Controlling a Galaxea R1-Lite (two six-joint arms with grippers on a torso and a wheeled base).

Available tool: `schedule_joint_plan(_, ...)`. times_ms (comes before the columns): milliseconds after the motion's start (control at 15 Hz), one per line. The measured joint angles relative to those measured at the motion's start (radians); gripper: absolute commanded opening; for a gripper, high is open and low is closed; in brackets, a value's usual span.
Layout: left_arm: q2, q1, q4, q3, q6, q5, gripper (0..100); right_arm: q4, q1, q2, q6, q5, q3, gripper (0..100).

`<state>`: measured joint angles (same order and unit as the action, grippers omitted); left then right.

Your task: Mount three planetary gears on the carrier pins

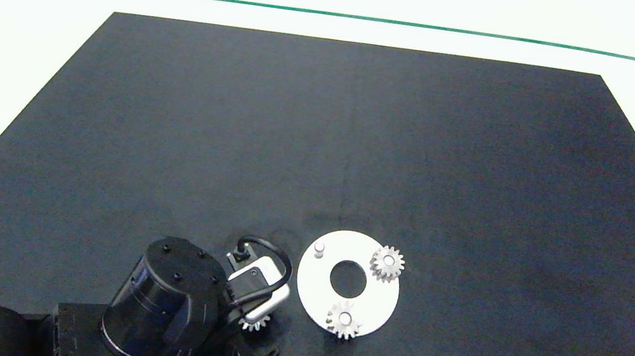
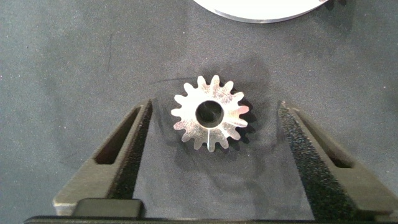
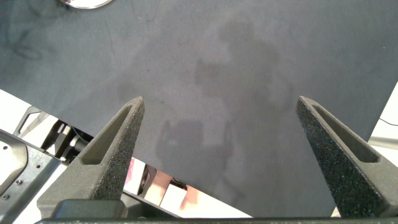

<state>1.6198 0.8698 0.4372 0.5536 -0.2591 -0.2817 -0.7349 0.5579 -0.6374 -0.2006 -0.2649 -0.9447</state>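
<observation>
Left tool (image 2: 211,162) spread wide, holding nothing; its two grey ridged fingers (image 2: 127,149) straddle the one loose small silver-grey toothed metal gear (image 2: 211,119), a clear gap on each side. The gear lies flat on the black matte tabletop (image 1: 176,121), bore up, centred between the fingers, so closing should catch it across the teeth. In the head view this gear (image 1: 255,321) sits at about 8 o'clock from the flat white round carrier disc (image 1: 381,302), just off its rim. Two matching gears are already seated on pins: one at the disc's 2 o'clock (image 1: 387,263), one at 6 o'clock (image 1: 343,319). The short white cylindrical pin at 10 o'clock (image 1: 318,249) stands bare, the side nearest the left arm. Judged: a short lift toward 1 o'clock, open mat all round, only the seated gears to avoid. Right tool (image 3: 217,155) also wide open and empty, hanging over the tabletop's edge, out of the head view.
</observation>
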Motion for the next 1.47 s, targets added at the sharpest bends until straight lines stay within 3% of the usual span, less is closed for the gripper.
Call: schedule_joint_plan(1467,0.014,-0.001,0.005,0.006,-0.014,-0.001,33,0.000,0.001,0.002,0.001,0.001,0.009,100)
